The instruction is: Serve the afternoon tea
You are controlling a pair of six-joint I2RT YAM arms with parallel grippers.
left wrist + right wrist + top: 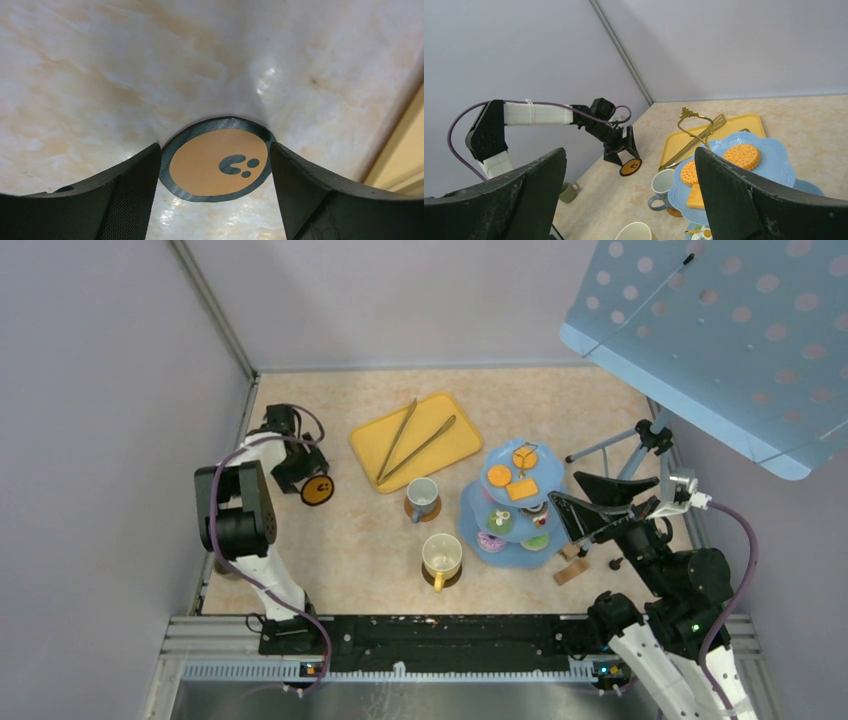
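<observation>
My left gripper (318, 490) is shut on a round brown coaster (210, 167) with a dark rim, held at its fingertips (150, 165) just above the table; the coaster also shows in the right wrist view (630, 166). The pale-blue three-tier stand (470, 522) carries orange biscuits (499, 476) on top and donuts and cupcakes (498, 520) lower down. A grey mug (422, 494) and a yellow mug (441, 555) each sit on a coaster left of the stand. My right gripper (565, 515) is open and empty, raised just right of the stand.
A yellow tray (450, 445) with metal tongs (400, 435) lies at the back. A small greenish mug (567, 191) stands near the left arm's base. Small brown blocks (570, 573) and a tripod (620, 450) are on the right. Walls close the left and back.
</observation>
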